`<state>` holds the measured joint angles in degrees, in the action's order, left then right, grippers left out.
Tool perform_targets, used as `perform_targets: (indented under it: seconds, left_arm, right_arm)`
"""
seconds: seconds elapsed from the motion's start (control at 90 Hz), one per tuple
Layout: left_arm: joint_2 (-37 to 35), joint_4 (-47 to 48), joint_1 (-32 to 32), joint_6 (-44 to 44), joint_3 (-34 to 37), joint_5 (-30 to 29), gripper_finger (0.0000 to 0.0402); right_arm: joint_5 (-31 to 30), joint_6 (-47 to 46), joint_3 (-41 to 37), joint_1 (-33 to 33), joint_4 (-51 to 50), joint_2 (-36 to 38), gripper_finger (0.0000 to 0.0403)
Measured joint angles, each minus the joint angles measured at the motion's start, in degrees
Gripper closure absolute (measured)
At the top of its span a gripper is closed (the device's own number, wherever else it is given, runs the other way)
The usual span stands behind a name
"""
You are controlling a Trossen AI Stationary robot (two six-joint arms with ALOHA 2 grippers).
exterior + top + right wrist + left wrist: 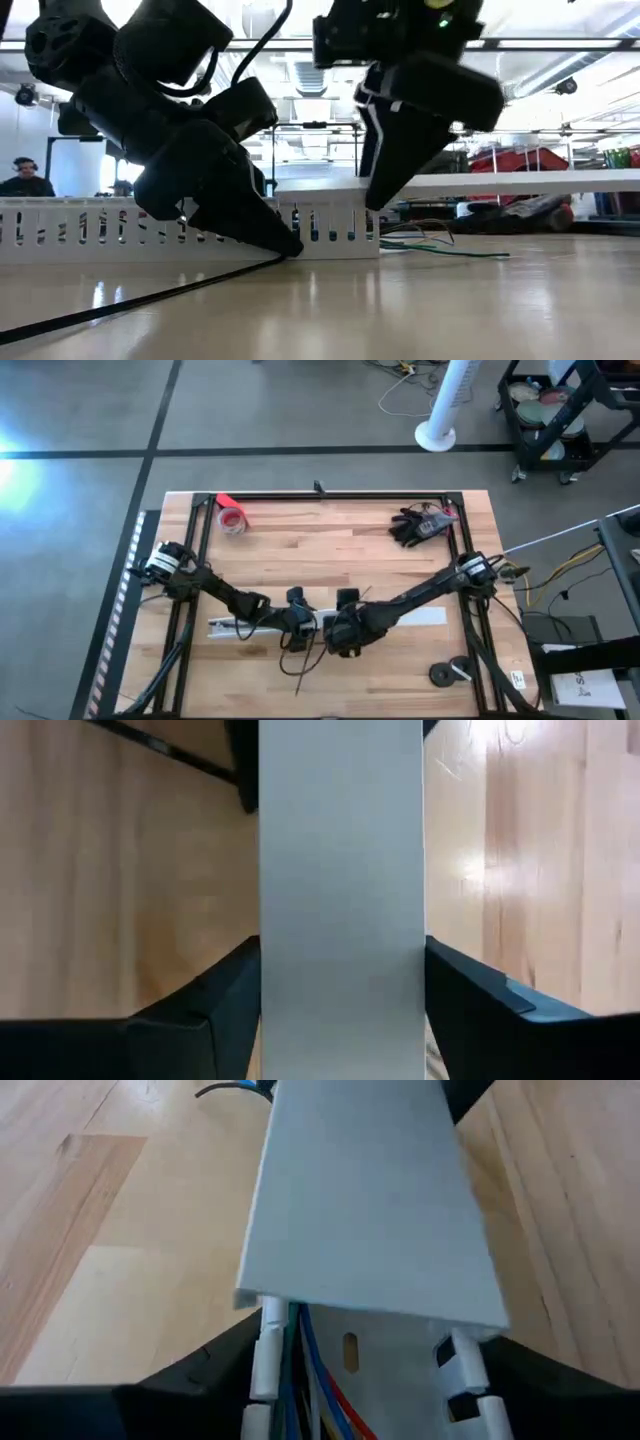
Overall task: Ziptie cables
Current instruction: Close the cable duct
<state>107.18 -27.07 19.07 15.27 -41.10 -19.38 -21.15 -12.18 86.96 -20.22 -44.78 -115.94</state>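
I am seeing the cables (312,1380) lying inside the white slotted cable duct (425,616) at mid-desk (350,550), partly under its flat lid (365,1200). My left tool (360,1380) is straddling the duct, fingers spread. My right tool (340,1010) is bracketing the lid, spread too.

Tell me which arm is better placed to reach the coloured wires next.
Probably left: its pincer straddles the slotted white plastic duct's open part, exposing thin blue, green and red wires. The right pincer sees only the lid.

Grey concrete floor (90,420), white pedestal fan (445,405), black cart (560,420)
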Motion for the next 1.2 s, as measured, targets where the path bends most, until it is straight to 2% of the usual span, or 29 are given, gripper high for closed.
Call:
perform_targets:
  seconds: [0.189, 0.533, 0.956, 1.2]
  left_arm:
    - [0.0, 0.0, 0.0, 0.0, 0.0, 0.0, 0.0165]
    - [0.0, -0.2, 0.0, 0.0, 0.0, -0.1, 0.0164]
    - [0.0, -0.4, 0.0, -0.2, 0.0, -0.1, 0.0164]
    - [0.0, -0.5, 0.0, -0.1, 0.0, 0.0, 0.0169]
  right_arm:
    - [3.8, 2.4, 0.0, 2.1, 1.4, 0.0, 0.019]
    - [5.9, 4.3, 0.0, 3.8, 1.9, -0.4, 0.019]
    - [14.6, 5.8, 0.8, 7.0, 0.6, -0.4, 0.019]
    - [17.2, 5.9, 1.5, 8.2, -0.7, -0.5, 0.0186]
